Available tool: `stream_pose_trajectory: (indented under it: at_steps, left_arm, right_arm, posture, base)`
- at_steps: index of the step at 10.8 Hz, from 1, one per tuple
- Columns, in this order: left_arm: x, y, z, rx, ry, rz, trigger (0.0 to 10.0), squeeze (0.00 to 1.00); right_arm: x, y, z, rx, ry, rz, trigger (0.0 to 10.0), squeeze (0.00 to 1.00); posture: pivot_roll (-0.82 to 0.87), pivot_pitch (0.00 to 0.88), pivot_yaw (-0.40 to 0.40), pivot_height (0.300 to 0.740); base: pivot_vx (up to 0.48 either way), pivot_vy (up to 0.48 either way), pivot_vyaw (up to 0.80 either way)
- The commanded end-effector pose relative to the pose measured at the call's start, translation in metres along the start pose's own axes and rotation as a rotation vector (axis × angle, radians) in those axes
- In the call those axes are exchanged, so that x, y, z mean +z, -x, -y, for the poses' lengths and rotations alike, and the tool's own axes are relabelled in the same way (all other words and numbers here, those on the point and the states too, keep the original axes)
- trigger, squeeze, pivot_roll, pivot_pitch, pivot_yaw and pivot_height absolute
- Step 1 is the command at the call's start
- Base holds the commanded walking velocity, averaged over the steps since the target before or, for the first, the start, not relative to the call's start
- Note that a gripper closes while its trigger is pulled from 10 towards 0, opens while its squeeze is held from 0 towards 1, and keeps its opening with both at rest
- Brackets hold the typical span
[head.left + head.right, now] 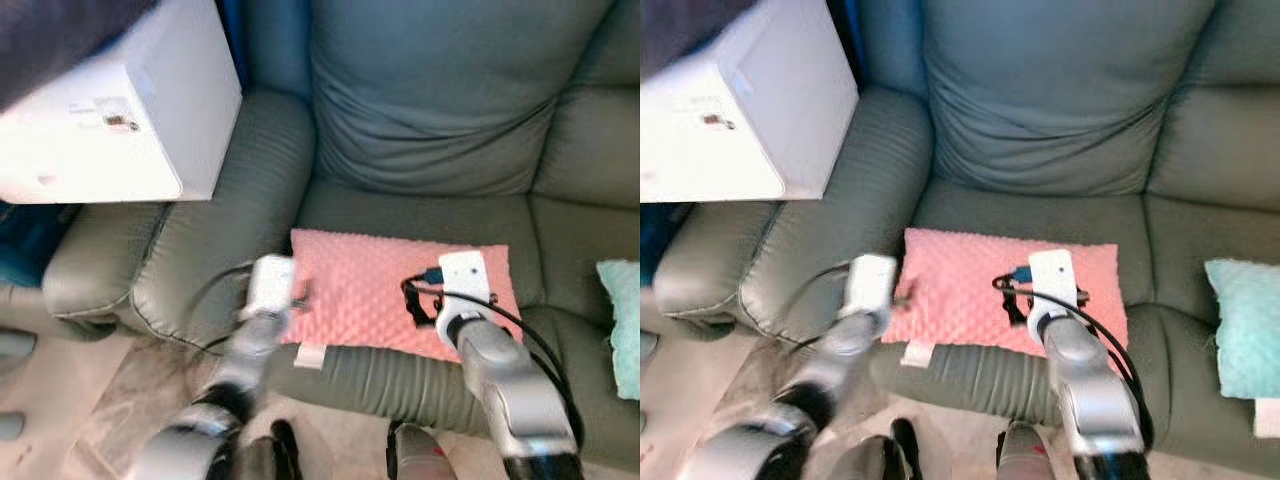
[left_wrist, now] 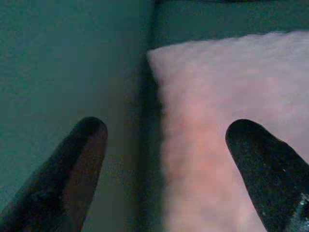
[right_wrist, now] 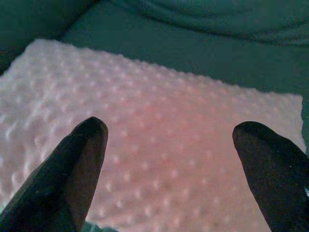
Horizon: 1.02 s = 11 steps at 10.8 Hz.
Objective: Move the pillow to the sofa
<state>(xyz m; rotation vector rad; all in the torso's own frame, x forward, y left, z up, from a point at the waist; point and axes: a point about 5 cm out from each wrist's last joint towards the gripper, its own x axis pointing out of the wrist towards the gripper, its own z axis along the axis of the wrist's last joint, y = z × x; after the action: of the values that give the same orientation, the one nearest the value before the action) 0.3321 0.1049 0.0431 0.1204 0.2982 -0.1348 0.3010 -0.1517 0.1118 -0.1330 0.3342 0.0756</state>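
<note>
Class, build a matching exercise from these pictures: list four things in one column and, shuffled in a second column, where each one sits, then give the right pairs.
Things:
1. pink dotted pillow
2. white box
3. light blue fluffy cushion
4. left gripper

Places:
A. on the grey sofa armrest
B. at the pillow's left edge, fingers open
C. far right of the seat
D. middle of the seat, front edge

Pairs: 1-D, 2-A, 3-C, 4-B

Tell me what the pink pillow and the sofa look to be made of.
Pink pillow: a soft plush fabric, probably minky fleece, judging by the raised dots across its matte surface in the right wrist view.

Sofa: grey-green upholstery, likely leather or faux leather; it looks smooth with a faint sheen, broad soft creases in the back cushion and gathered folds along the seat front. Real or synthetic cannot be told.
</note>
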Motion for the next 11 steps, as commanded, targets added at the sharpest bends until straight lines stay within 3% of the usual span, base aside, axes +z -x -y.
stream_pose_trajectory:
  at_steps: [1,3,5,6,8,11]
  left_arm:
    - [-0.013,0.006,-0.013,0.037,-0.011,-0.018,10.0,0.0]
    - [-0.01,0.014,-0.036,0.117,0.005,0.064,10.0,0.0]
    - [0.004,0.037,-0.065,0.21,-0.003,0.213,10.0,0.0]
    - [0.008,0.051,-0.078,0.264,-0.007,0.247,10.0,0.0]
    - [0.013,0.107,-0.105,0.418,-0.033,0.3,10.0,0.0]
    - [-0.008,0.145,-0.109,0.484,-0.03,0.22,10.0,0.0]
  right_arm:
    - [-0.001,-0.006,-0.006,0.012,-0.002,0.005,10.0,0.0]
    - [0.009,-0.017,-0.012,0.028,-0.027,0.054,10.0,0.0]
    - [0.013,-0.02,-0.02,0.091,-0.043,0.112,10.0,0.0]
    - [0.012,-0.021,-0.023,0.119,-0.042,0.131,10.0,0.0]
    - [0.001,-0.022,-0.026,0.164,-0.021,0.148,10.0,0.0]
    - [0.003,-0.029,-0.027,0.196,-0.005,0.171,10.0,0.0]
  posture:
    - [-0.28,0.133,0.113,0.74]
    - [-0.25,0.085,0.111,0.74]
    - [-0.22,0.046,0.107,0.74]
    - [-0.19,0.03,0.105,0.74]
    - [-0.14,0.0,0.1,0.74]
    - [-0.1,0.0,0.083,0.74]
  base:
    - [0.0,0.0,0.0]
    - [0.0,0.0,0.0]
    - [0.0,0.0,0.0]
    - [0.0,0.0,0.0]
    - [0.0,0.0,0.0]
    - [0.0,0.0,0.0]
